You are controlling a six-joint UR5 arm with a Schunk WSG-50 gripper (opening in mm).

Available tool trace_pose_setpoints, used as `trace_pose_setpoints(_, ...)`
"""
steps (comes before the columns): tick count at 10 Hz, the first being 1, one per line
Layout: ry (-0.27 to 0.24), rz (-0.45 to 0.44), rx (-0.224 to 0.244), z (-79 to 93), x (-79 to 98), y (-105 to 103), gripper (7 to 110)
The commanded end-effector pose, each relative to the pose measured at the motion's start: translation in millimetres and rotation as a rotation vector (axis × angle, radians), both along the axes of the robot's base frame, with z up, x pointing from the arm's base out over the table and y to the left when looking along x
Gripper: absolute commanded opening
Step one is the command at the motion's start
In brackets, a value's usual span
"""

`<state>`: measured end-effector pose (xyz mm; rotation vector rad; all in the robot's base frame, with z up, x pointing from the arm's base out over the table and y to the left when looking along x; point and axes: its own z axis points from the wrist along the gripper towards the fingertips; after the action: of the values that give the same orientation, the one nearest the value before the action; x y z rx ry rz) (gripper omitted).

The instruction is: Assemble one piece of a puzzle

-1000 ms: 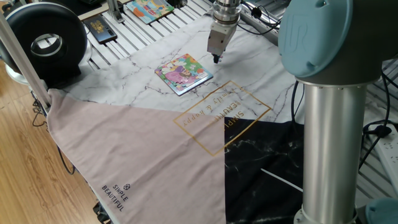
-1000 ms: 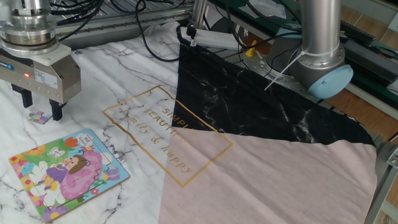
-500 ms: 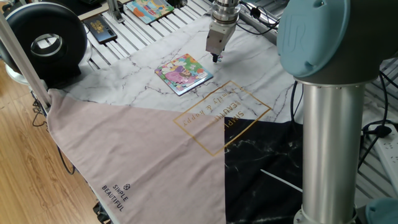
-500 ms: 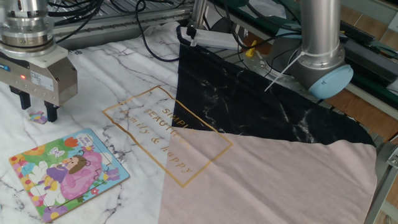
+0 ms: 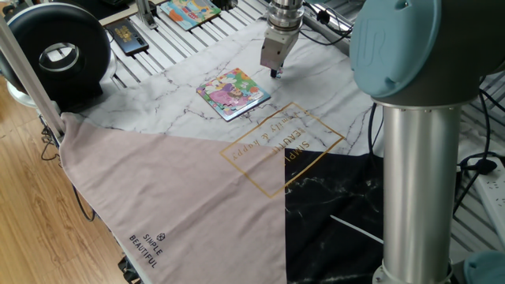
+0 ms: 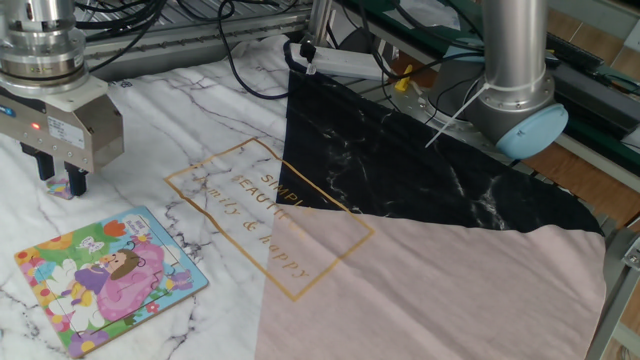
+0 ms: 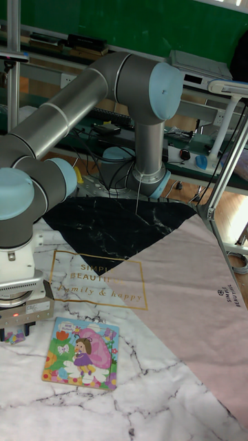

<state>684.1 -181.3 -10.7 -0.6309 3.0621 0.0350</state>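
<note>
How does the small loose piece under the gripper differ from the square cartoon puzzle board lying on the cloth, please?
Size: the piece is tiny, while the puzzle is a much larger square.
Look: the piece reads as a patch of purple, pink, yellow and teal; the puzzle shows a bright cartoon picture in pink, green and yellow.
Position: the piece sits between the fingers of the gripper; the puzzle lies apart with nothing over it.
Both lie flat on the marble-patterned cloth.

Tiny multicoloured piece (image 6: 63,186) lies flat beside the colourful square puzzle (image 6: 108,279).
</note>
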Motion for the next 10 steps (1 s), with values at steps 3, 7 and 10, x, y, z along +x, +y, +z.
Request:
trace_pose_setpoints(3,-0.006,-0.010,0.011,-0.7,3.5,1.0,66)
trace_pose_setpoints(7,-0.009,-0.015,0.009,-1.9,5.9,-0.4,44)
trace_pose_setpoints(10,-0.009,-0.013,0.014,-1.3,6.0,0.4,44)
